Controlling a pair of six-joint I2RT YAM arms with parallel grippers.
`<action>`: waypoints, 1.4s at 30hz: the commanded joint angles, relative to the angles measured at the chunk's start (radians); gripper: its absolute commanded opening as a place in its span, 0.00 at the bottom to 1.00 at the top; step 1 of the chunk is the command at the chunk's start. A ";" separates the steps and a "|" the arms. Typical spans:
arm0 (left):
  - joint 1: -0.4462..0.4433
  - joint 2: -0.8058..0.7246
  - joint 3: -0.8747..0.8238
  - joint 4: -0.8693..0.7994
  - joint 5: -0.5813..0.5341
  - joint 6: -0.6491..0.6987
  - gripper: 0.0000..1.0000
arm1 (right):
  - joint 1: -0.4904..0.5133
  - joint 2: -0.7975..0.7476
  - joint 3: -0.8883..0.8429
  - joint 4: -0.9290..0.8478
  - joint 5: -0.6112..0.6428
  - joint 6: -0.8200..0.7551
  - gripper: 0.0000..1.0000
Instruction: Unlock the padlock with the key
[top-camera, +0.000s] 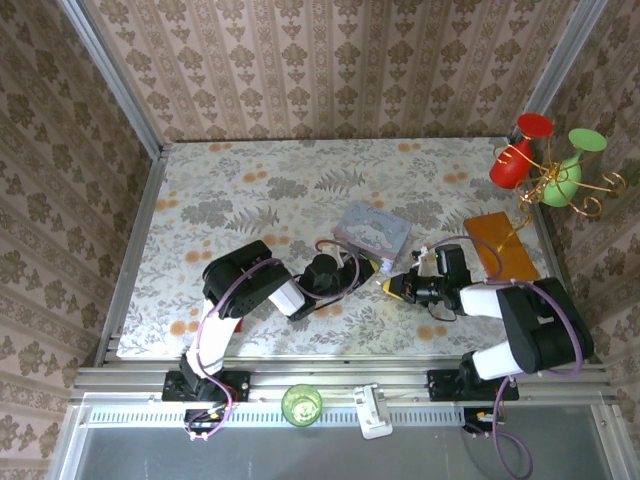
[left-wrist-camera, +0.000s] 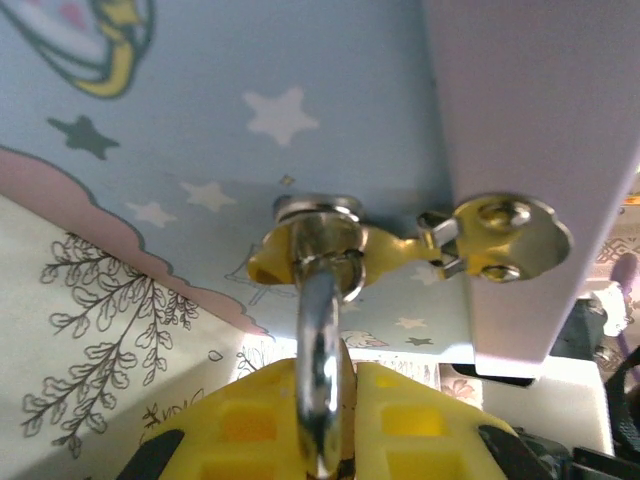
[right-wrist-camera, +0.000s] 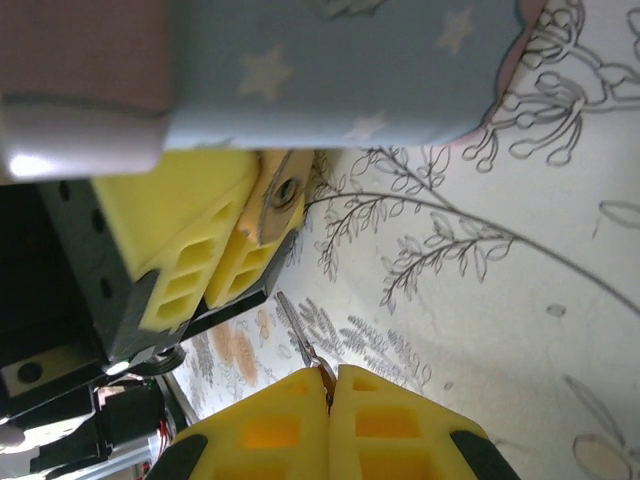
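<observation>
**Fig.** Both arms meet at mid-table (top-camera: 250, 180), just beside the pale blue tin (top-camera: 372, 228).

**(a)** Left wrist view. Your left gripper (left-wrist-camera: 320, 432) is pinching the padlock (right-wrist-camera: 281, 196). Its steel shackle (left-wrist-camera: 320, 330) runs up from betw. the yellow fingers (left-wrist-camera: 250, 420) and passes through the tin's hasp (left-wrist-camera: 330, 250), so the lock sits at the tin's wall.

**(b)** Right wrist view. The brass body, w/ keyhole, faces your right gripper (right-wrist-camera: 330, 385). That gripper's pads (right-wrist-camera: 390, 420) are pressed together on the key (right-wrist-camera: 297, 335). The thin blade sticks out, angled up toward the lock but apart from the keyhole. The blade tip lies close to the dark edge of the left finger. It prob. isn't touching, but the view is too blurred to be sure.
</observation>
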 joint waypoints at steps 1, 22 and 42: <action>0.011 0.001 -0.025 0.022 0.007 -0.008 0.00 | -0.012 0.059 -0.017 0.165 -0.032 0.064 0.00; 0.011 0.004 -0.035 0.060 0.020 -0.025 0.00 | -0.059 0.225 -0.078 0.520 -0.103 0.170 0.00; 0.010 0.008 -0.029 0.076 0.033 -0.041 0.00 | -0.057 0.194 -0.076 0.436 -0.084 0.143 0.00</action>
